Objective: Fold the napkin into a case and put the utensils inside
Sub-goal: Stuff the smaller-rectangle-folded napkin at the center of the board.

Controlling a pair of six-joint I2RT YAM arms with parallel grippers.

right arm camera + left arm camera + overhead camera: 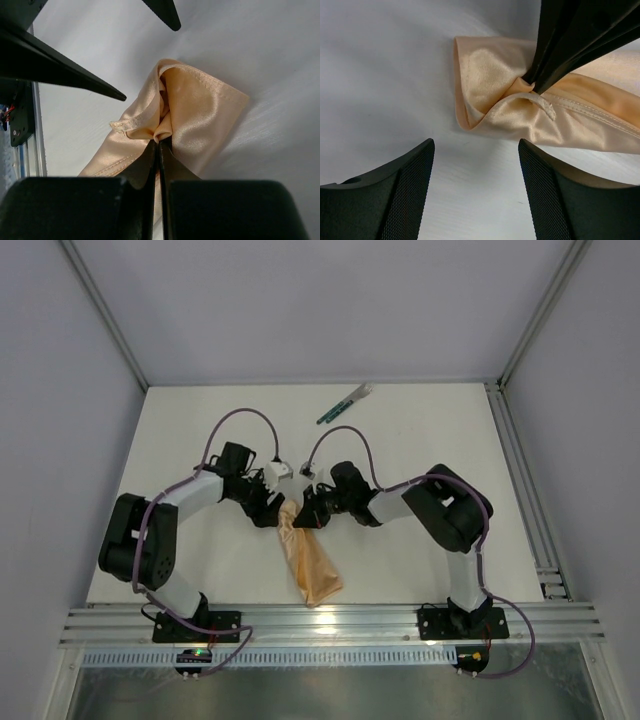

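The peach-tan napkin (312, 565) lies folded into a narrow case, running from the table's middle toward the near edge. My right gripper (305, 516) is shut on a pinch of cloth at its far end; in the right wrist view the right gripper (160, 142) holds a small fold of the napkin (200, 110), which is bunched there. My left gripper (268, 510) stands open just left of that end. In the left wrist view the left gripper (476, 145) has bare table between its fingers and the napkin (490, 70) lies just beyond them. The green-handled utensils (345, 405) lie together at the far edge.
An aluminium rail (330, 625) runs along the near edge by the arm bases, and another rail (520, 480) lines the right side. Grey enclosure walls stand on three sides. The two wrists sit close together over the table's middle.
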